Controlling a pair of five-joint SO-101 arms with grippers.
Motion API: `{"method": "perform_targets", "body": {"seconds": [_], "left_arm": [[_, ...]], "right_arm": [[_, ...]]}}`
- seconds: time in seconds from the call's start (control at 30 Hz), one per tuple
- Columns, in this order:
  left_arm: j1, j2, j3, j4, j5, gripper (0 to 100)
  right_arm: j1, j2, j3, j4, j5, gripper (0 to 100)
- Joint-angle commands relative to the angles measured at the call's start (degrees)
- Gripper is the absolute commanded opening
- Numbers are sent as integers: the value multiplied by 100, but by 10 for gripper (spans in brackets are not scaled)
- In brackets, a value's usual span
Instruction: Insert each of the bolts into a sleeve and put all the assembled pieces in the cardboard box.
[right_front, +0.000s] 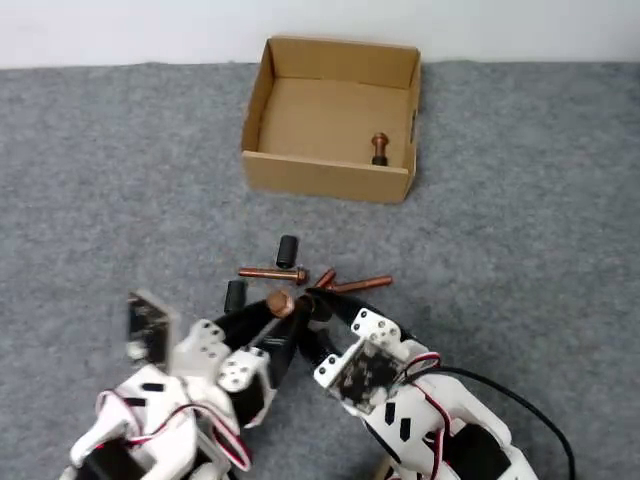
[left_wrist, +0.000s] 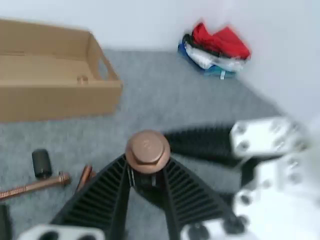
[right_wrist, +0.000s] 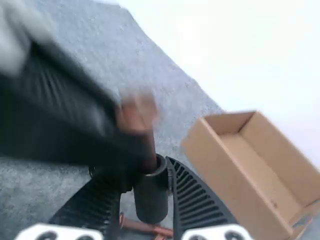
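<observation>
Left jaws clamped on a bolt (left_wrist: 147, 150), right jaws gripping a black sleeve (right_wrist: 150, 197), tips together above the grey tabletop (right_front: 520, 220), loose bolts (right_front: 272, 272) and sleeves (right_front: 288, 246) nearby, one assembled piece (right_front: 379, 148) inside the cardboard box (right_front: 325, 180)

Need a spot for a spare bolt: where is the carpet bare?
Bare carpet lies left and right of the box, and in the strip between it and the nearest sleeve. Crowded: the loose bolts and second sleeve just ahead of the left tool and right tool.
</observation>
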Motion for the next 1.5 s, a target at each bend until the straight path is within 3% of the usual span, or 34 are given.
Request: {"method": "perform_targets", "body": {"seconds": [0.0, 0.23, 0.4, 0.6, 0.7, 0.97, 1.17, 1.27, 1.47], "left_arm": [[79, 79, 75, 123, -193, 42], [70, 79, 127, 290, -264, 199], [53, 79, 31, 387, -264, 206], [-44, 62, -585, 1099, -264, 206], [-615, 70, -954, 1222, -264, 206], [-1908, 44, -1376, 1187, -457, 200], [-2655, 44, -936, 1222, -466, 0], [-2708, 44, -356, 1213, -492, 6], [-3420, 44, 462, 571, -1908, 5]], "right_arm": [[-4, -40, -79, -321, 246, 8], [-400, -40, -53, -277, 316, 8], [-400, -48, 62, -277, 299, 8], [-198, -48, 62, -303, 273, 8], [215, -40, 62, -312, 202, 8], [1754, -22, 62, -268, -967, 8], [2440, 347, 18, -119, -1670, 8], [2466, 989, -158, -145, -2066, 8], [2466, 2905, -1240, -620, -2813, 8]]}}
